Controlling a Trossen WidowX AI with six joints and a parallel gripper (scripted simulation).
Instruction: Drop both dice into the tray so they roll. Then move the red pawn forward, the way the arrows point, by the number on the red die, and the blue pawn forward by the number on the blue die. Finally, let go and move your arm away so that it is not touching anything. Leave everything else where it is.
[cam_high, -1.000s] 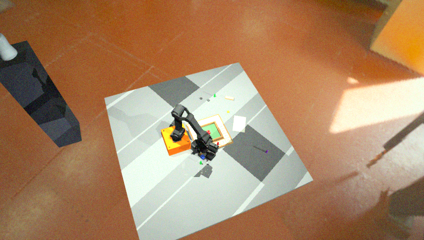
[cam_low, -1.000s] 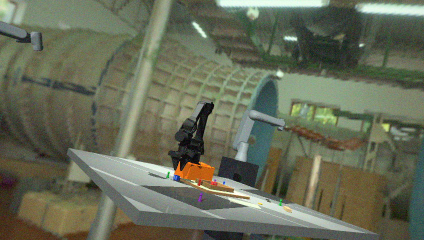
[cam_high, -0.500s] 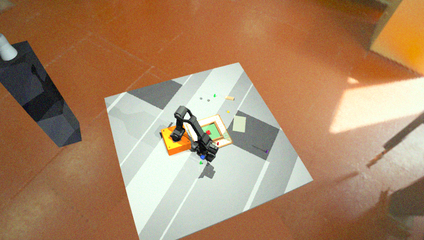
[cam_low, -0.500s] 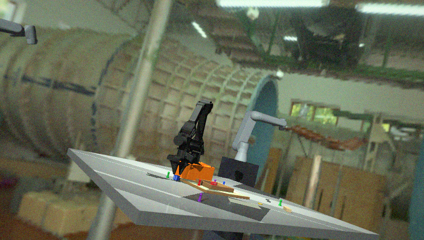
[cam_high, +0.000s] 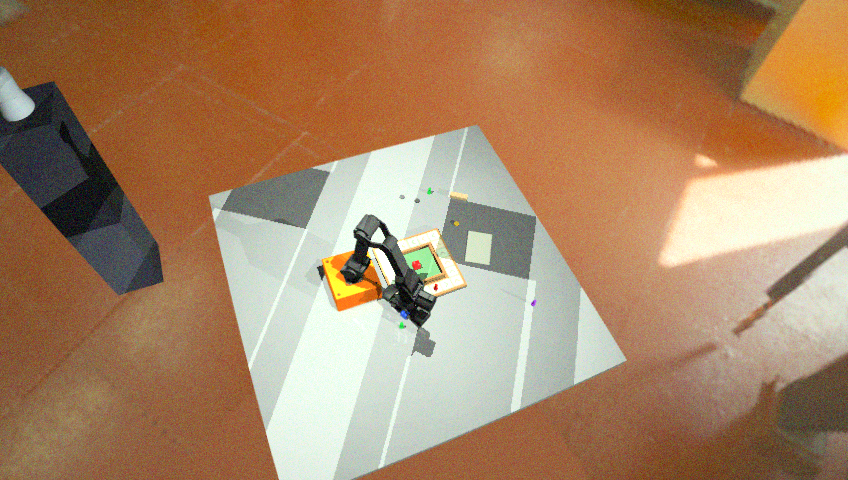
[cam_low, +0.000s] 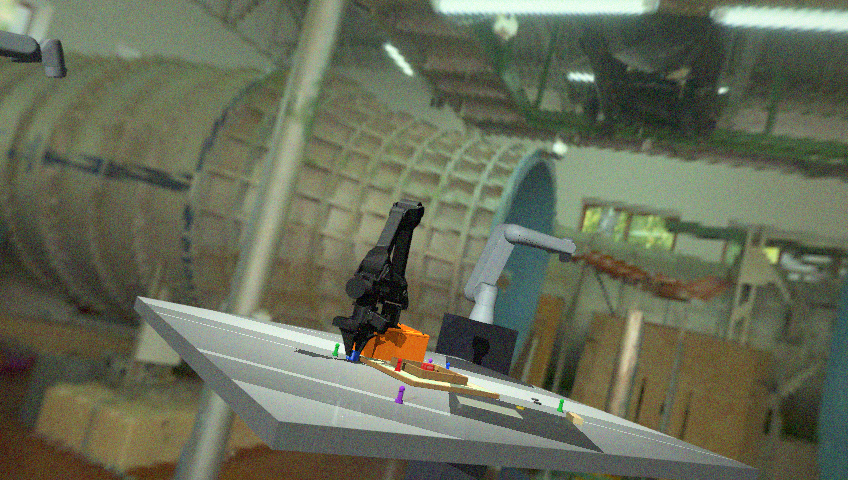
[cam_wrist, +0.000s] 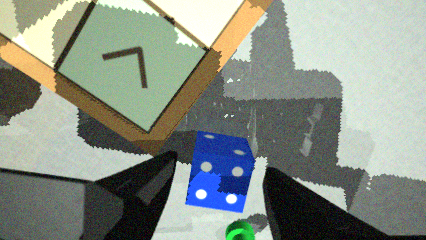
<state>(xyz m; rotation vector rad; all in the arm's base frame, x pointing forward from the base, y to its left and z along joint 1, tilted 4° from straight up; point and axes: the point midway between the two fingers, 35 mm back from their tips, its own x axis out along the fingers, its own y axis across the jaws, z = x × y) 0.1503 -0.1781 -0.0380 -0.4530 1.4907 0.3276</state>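
Observation:
The blue die (cam_high: 404, 314) (cam_low: 354, 355) (cam_wrist: 220, 172) lies on the table just off a corner of the board (cam_high: 452, 283) (cam_wrist: 231, 36). My gripper (cam_wrist: 220, 168) is partly open, with one finger on each side of this die and a gap showing on both sides. The red die (cam_high: 416, 265) (cam_low: 427, 366) lies in the green-floored tray (cam_low: 447, 377); its number is too small to read. The red pawn (cam_high: 436, 287) (cam_low: 399, 364) stands on the board beside the tray. The blue pawn (cam_low: 448, 365) shows beyond the tray in the exterior view; the arm hides it in the top view.
A green pawn (cam_high: 402, 325) (cam_low: 336, 349) (cam_wrist: 240, 232) stands close to the blue die. A purple pawn (cam_high: 533, 302) (cam_low: 400, 394), a pale sheet (cam_high: 479, 247), a wooden block (cam_high: 458, 195), another green pawn (cam_high: 429, 190) and a yellow piece (cam_high: 456, 223) lie farther off. The orange base (cam_high: 357, 298) adjoins the board.

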